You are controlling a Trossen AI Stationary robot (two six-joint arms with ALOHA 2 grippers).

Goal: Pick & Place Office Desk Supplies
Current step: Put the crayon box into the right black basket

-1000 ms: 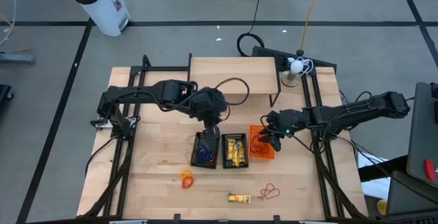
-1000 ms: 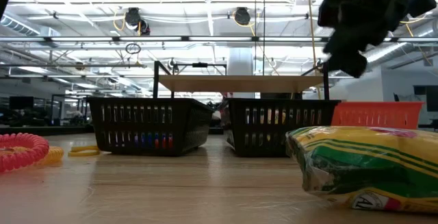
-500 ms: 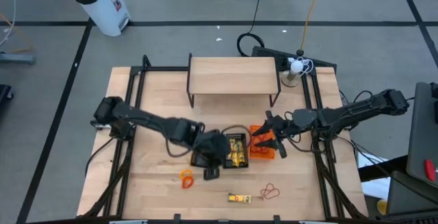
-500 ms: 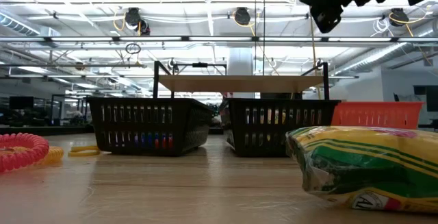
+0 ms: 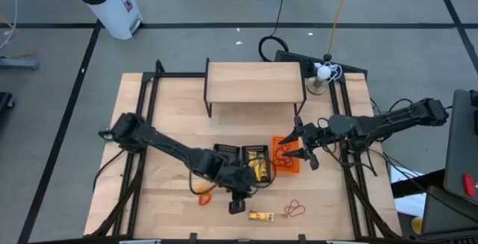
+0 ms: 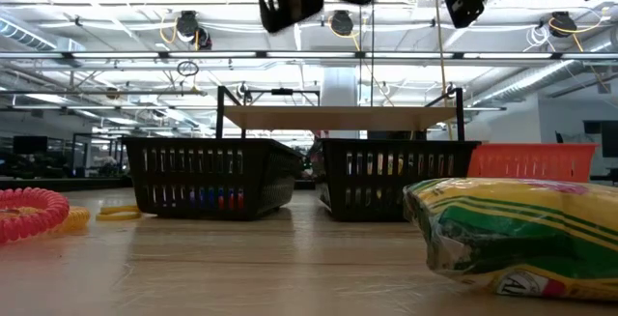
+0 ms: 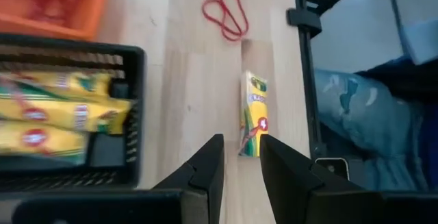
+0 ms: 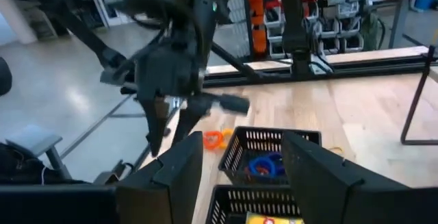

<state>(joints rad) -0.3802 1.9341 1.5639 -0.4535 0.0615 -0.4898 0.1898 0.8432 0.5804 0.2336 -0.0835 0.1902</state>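
our left gripper (image 5: 237, 205) hangs over the loose crayon pack (image 7: 252, 115), jaws narrowly parted and empty, lined up for a pick, we judge. our right gripper (image 5: 307, 152) waits above the orange bin (image 5: 285, 163), jaws apart, holding nothing. the middle basket (image 7: 132, 107) holds crayon packs; the left basket (image 8: 270, 139) holds a blue coil. red bands (image 7: 226, 12) lie loose nearby.

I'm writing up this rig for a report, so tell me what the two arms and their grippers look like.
Both arms are black, slim and jointed, with black cables looping along them. The left gripper ends in two flat, dark, blade-like fingers. The right gripper has the same broad dark fingers. No markings are readable on either.
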